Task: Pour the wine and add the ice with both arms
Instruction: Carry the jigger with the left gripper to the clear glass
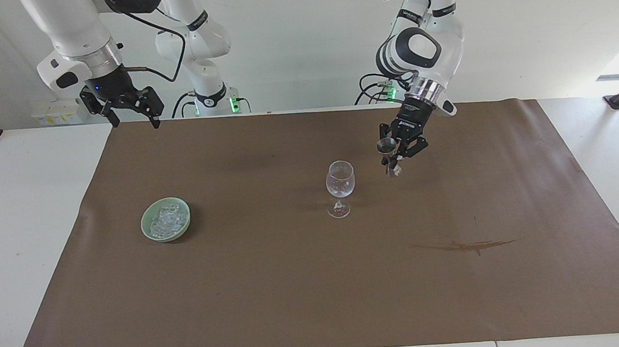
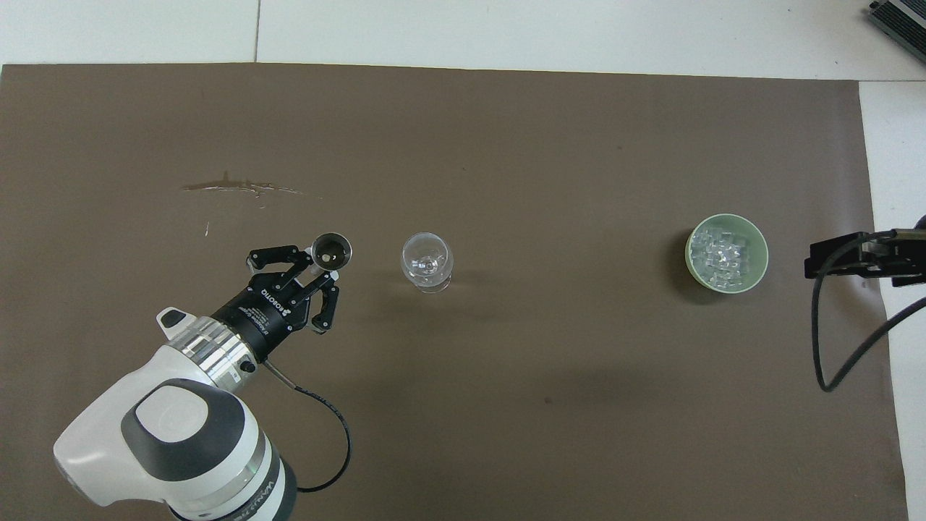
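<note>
Your left hand [image 1: 394, 155] was shut tight on a small metal cup [image 1: 387, 146] — a shiny jigger, held up in the air with its mouth pointing up. It hung over the brown mat [image 1: 274, 295], just beside the wine glass [image 1: 340, 189], toward the left arm's end of the surface [image 1: 13, 227]. The glass stood upright in the middle of the mat. The ice [image 1: 167, 220] lay heaped in a green bowl [image 1: 146, 221], well apart from the glass, toward the right arm's end. Your right hand [image 1: 128, 111] waited up high over the mat's end beyond the green bowl — wide open, with nothing in it.
</note>
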You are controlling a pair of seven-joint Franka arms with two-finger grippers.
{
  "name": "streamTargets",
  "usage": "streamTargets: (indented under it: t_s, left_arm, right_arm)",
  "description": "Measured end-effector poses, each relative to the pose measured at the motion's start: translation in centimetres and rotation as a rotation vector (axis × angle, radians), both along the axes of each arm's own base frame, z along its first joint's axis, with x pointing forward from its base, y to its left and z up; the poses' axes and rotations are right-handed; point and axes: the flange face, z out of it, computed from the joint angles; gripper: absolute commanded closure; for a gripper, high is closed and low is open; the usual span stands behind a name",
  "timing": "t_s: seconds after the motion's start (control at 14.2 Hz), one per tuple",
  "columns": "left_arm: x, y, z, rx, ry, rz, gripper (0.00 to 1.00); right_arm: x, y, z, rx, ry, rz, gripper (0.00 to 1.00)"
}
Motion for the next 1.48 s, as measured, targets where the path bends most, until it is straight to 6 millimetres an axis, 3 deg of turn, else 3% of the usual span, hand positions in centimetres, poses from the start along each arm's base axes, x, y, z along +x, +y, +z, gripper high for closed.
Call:
streamTargets:
  t_s: [0.56,0.85,1.48]
  left_arm:
    - [0.5,-3.3,1.8,0.054,-0.04,-0.001,1.0]
    - [1.6,-4.0,2.6,0.099,-0.08,-0.001,1.0]
    - [1.7,-5.5,3.2,0.285,-0.172,-0.043,1.0]
  right_arm:
    - [0.0,0.0,0.0,0.0,0.0,0.0,0.0]
    - [0.0,0.0,0.0,0.0,0.0,0.0,0.0]
    - [0.0,0.0,0.0,0.0,0.0,0.0,0.0]
